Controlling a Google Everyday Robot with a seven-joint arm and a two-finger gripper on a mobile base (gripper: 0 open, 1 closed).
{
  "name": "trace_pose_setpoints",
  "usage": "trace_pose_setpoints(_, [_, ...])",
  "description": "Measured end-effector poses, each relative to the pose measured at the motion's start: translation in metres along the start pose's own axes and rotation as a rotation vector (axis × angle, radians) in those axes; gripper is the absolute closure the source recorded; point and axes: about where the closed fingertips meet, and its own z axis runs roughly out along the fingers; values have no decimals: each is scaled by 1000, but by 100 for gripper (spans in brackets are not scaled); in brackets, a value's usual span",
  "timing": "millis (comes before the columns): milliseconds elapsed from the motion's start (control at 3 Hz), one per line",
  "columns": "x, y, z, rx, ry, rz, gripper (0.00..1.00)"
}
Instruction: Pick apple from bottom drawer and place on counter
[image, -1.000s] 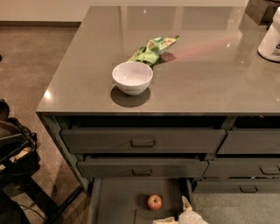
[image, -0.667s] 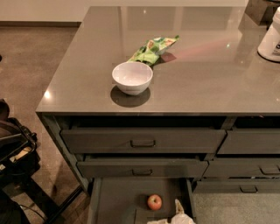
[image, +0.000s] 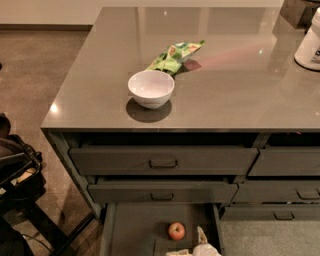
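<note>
Claw (image: 198, 245) has edged left since a second ago, now just right of apple (image: 176, 231) at bottom edge of view; it is wide open. Apple rests on floor of open bottom drawer (image: 135, 225). White bowl (image: 151, 88), green snack bag (image: 175, 56) sit on surface (image: 240, 95) above.

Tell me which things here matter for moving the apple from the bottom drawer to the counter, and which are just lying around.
Part of the job: apple, on the floor of the open bottom drawer; counter; gripper, at the lower edge just right of the apple.
Just lying about: white bowl and green snack bag on the counter; white container at its right edge.
</note>
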Motion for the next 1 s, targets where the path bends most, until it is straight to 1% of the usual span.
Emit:
trace_pose_setpoints(333, [6,-5,29,-21,-46,-30,0])
trace_pose_setpoints(667, [16,-18,62,5,-68,-71,0])
trace_pose_setpoints(1000, [19,-22,64,12,-68,-67,0])
